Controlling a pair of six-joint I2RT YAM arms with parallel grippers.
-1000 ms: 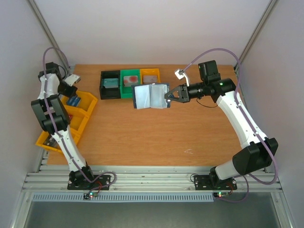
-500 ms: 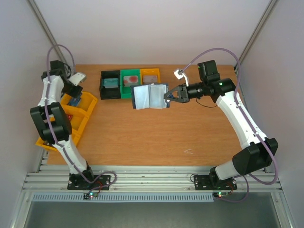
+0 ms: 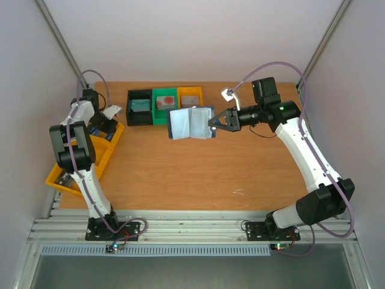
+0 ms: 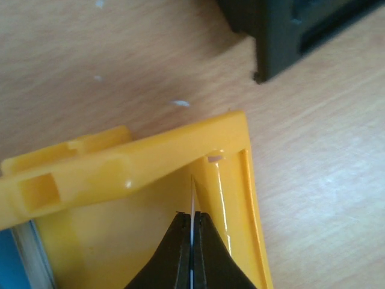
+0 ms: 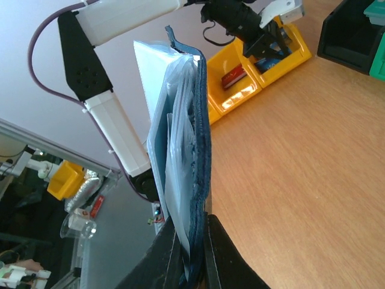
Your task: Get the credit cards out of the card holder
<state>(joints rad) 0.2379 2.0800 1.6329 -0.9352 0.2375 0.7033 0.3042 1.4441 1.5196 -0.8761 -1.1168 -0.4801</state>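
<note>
While hanging over the yellow bin (image 4: 120,162) at the surface's (image 3: 180,174) left edge, pinched shut on one card (image 4: 192,195): left end effector (image 4: 192,226). Clamped on card holder (image 3: 191,122), off right near far edge: right end effector (image 3: 213,125).

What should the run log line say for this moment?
left gripper: shut on credit card, over yellow bin | right gripper: shut on card holder, lifted off table

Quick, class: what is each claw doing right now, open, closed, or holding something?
Left claw: closed on a thin credit card, seen edge-on.
Right claw: closed on the card holder.
</note>
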